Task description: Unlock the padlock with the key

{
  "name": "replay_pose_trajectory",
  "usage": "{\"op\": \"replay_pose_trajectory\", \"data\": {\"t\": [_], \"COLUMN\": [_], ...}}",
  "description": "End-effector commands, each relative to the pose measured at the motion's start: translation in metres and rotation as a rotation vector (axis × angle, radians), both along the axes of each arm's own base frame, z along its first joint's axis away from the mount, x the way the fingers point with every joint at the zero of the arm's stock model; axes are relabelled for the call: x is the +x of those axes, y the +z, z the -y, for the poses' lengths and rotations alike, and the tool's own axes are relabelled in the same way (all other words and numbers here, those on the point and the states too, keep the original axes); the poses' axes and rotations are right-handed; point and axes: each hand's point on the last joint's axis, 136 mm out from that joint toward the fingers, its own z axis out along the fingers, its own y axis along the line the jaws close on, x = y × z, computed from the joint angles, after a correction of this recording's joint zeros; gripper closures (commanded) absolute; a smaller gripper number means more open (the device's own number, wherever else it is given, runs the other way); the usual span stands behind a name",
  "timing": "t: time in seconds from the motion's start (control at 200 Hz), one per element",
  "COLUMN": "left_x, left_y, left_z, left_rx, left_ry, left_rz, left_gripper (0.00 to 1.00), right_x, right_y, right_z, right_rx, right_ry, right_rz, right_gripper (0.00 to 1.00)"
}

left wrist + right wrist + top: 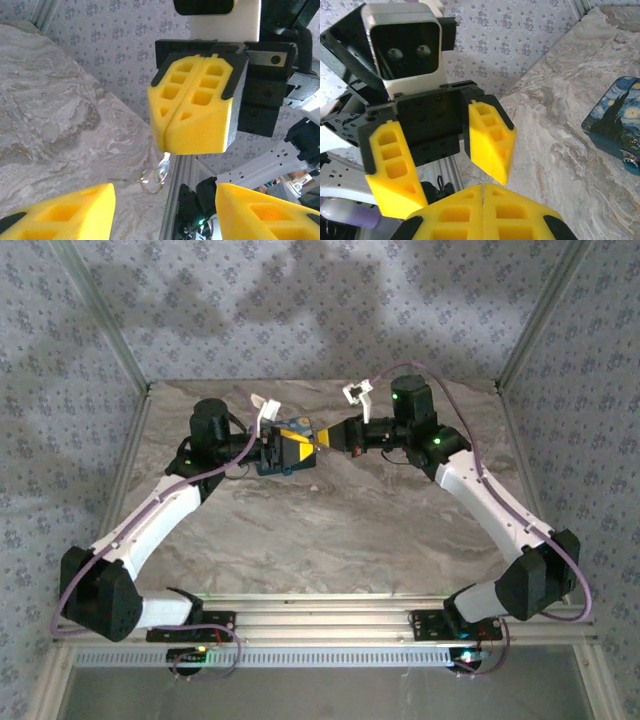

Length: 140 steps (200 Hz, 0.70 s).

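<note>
Above the grey marbled table, near the middle of its far edge, the two arms are met tip to tip. The yellow foam left fingers are held apart, and nothing is seen between them. The yellow foam right fingers are pressed together and are clamped on the small silver metal key. The key is seen sticking out below their tips, with a thin wire ring hanging from it, above the table and not touching it. A blue rectangular tin painted with a starry night is lying flat on the table, well below the fingers. Something small and metallic is noticed at the near edge of this tin, but it cannot be told whether it is the padlock.
</note>
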Motion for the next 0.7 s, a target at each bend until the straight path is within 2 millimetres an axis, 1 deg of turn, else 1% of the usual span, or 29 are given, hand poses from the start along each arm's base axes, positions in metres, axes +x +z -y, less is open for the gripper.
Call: {"op": "replay_pose_trajectory", "data": {"t": [0.0, 0.215, 0.295, 0.345, 0.44, 0.52, 0.68, 0.695], "left_x": [-0.005, -0.006, -0.006, -0.007, -0.011, -0.011, -0.013, -0.013], "left_y": [0.017, 0.021, 0.022, 0.022, 0.02, 0.016, 0.01, 0.009], "left_z": [0.005, 0.012, 0.015, 0.018, 0.02, 0.02, 0.017, 0.017], "left_rx": [-0.025, -0.028, -0.029, -0.028, -0.019, -0.006, 0.024, 0.027], "left_ry": [-0.047, -0.078, -0.09, -0.101, -0.113, -0.105, -0.089, -0.088], "left_rz": [0.053, 0.059, 0.052, 0.05, 0.053, 0.055, 0.077, 0.081], "left_gripper": [0.45, 0.47, 0.52, 0.6, 0.85, 1.0, 1.0, 1.0], "right_x": [-0.009, -0.013, -0.013, -0.013, -0.012, -0.01, -0.005, -0.004], "right_y": [0.016, 0.015, 0.014, 0.013, 0.013, 0.013, 0.017, 0.017], "right_z": [0.001, -0.003, -0.004, -0.004, -0.003, 0.0, 0.003, 0.003], "right_rx": [0.04, 0.039, 0.038, 0.036, 0.035, 0.028, 0.04, 0.04], "right_ry": [0.022, 0.031, 0.029, 0.025, 0.012, -0.014, -0.058, -0.066], "right_rz": [0.033, 0.028, 0.027, 0.023, 0.024, 0.026, 0.025, 0.024], "right_gripper": [1.0, 1.0, 1.0, 1.0, 1.0, 1.0, 1.0, 0.95]}}
